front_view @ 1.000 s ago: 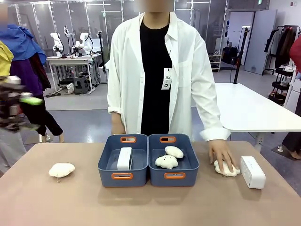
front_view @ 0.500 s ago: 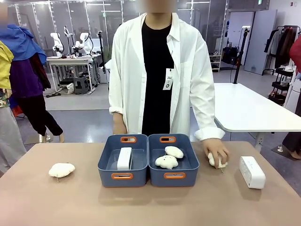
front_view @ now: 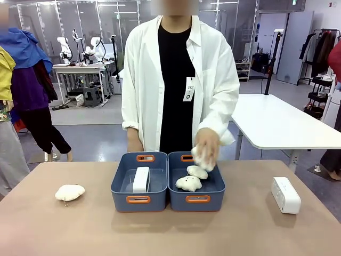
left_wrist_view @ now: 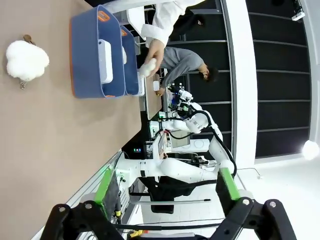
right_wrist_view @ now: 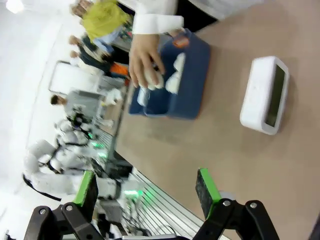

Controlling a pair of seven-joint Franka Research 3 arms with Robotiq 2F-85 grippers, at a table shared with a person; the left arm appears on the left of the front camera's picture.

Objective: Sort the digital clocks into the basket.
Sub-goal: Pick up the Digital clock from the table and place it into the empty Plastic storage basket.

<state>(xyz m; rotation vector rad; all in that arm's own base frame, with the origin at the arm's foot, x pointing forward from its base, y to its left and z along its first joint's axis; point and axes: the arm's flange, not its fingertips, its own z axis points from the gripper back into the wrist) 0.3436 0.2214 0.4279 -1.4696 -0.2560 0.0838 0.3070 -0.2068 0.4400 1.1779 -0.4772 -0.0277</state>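
Note:
One white digital clock (front_view: 140, 179) lies in the left blue basket (front_view: 123, 196), also seen as clock (left_wrist_view: 104, 61) in basket (left_wrist_view: 85, 55). A second digital clock (front_view: 286, 195) rests on the table at the right, large in the right wrist view (right_wrist_view: 265, 95). The person's hand (front_view: 206, 146) holds a cream plush above the right bin (front_view: 215, 194). My left gripper (left_wrist_view: 167, 187) is open and high above the table, far from the baskets. My right gripper (right_wrist_view: 145, 187) is open too, with nothing between its fingers.
Two plush toys (front_view: 192, 178) lie in the right bin. Another plush (front_view: 69, 192) sits on the table at the left, also seen as the plush (left_wrist_view: 26, 60). The person stands at the far edge behind the bins. A white table (front_view: 287, 125) stands behind at the right.
The person's hand lifted the plush from the table at the right and carried it left, up over the right bin. A blurred arm at the left edge is gone from the front view.

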